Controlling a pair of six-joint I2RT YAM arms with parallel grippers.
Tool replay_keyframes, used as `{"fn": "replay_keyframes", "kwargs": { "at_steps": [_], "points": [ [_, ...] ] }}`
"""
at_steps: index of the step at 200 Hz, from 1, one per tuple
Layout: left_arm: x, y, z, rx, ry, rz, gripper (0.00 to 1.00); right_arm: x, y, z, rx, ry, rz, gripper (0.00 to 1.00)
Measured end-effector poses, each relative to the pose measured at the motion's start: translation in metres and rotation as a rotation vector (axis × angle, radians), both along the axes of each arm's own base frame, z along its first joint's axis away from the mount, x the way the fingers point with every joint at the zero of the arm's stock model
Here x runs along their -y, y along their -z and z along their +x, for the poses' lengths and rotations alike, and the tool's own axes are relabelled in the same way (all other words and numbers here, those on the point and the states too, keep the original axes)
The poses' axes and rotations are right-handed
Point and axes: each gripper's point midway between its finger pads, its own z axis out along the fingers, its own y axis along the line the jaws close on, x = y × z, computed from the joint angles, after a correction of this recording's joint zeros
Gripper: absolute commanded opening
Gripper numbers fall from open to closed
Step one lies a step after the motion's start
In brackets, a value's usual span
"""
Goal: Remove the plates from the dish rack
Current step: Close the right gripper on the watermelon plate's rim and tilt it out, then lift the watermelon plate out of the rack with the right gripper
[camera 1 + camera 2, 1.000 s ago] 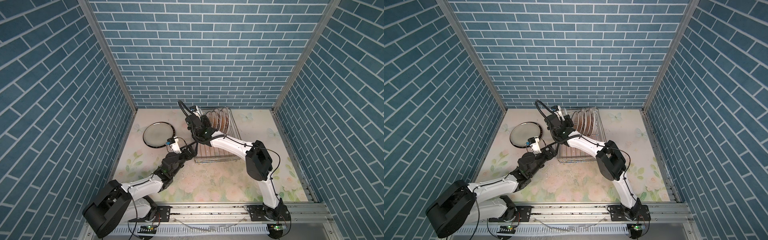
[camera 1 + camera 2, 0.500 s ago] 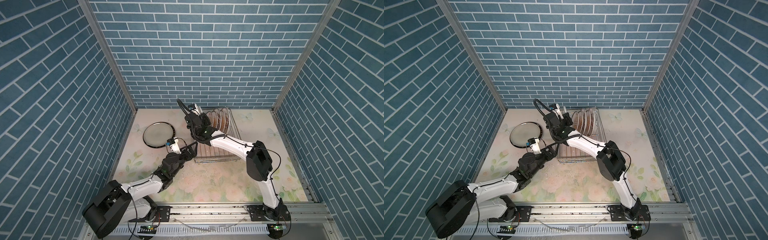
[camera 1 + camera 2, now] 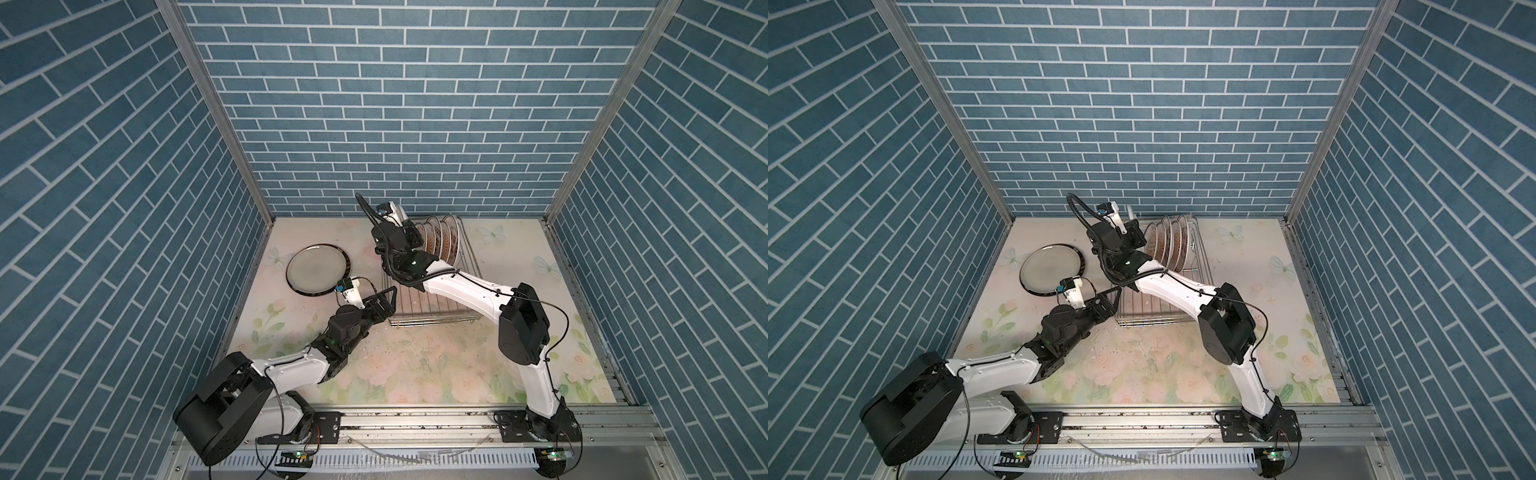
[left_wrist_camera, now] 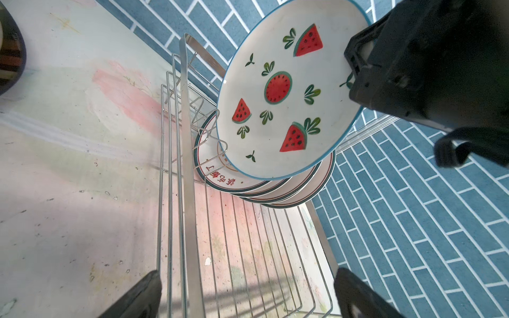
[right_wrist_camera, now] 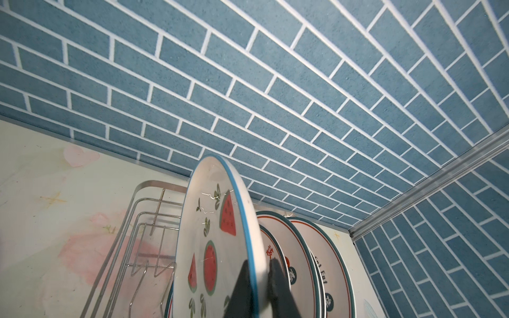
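The watermelon plate (image 4: 281,90) is gripped at its blue rim by the right gripper (image 5: 259,263), one finger pressed on the printed face and one on the back. The plate is held on edge over the far end of the dish rack (image 3: 432,303), standing higher than the other plates (image 4: 217,176) – these are lined upright in the prongs just behind it, the nearest one bearing red lettering. Whether the lower edge of the held plate is clear of the wires cannot be told.

The rack is set against the middle of the table's (image 3: 415,365) far edge. The left gripper (image 3: 384,301) is found just beside the rack's near left corner, its jaws spread wide and released – in the left wrist view the rack's left rim is seen between them. A dark-rimmed plate (image 3: 316,270) is laid flat near the table's left edge, towards the far left corner, apart from the rack.
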Motion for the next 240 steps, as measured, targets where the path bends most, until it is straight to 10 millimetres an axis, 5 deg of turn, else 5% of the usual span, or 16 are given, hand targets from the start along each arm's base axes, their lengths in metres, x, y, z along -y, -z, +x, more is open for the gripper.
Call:
{"fn": "replay_keyframes", "kwargs": {
  "at_steps": [153,207,240],
  "points": [
    [0.004,-0.01,-0.001,0.031,0.022,-0.03,1.0,0.017,-0.028,-0.043,0.004,-0.137,0.118,0.0],
    [-0.004,-0.027,-0.008,0.075,0.016,-0.051,1.0,0.044,-0.047,-0.071,-0.07,-0.278,0.344,0.0],
    [-0.01,-0.043,-0.015,0.111,0.01,-0.065,1.0,0.081,-0.049,-0.075,-0.14,-0.338,0.546,0.0]
  ]
}}
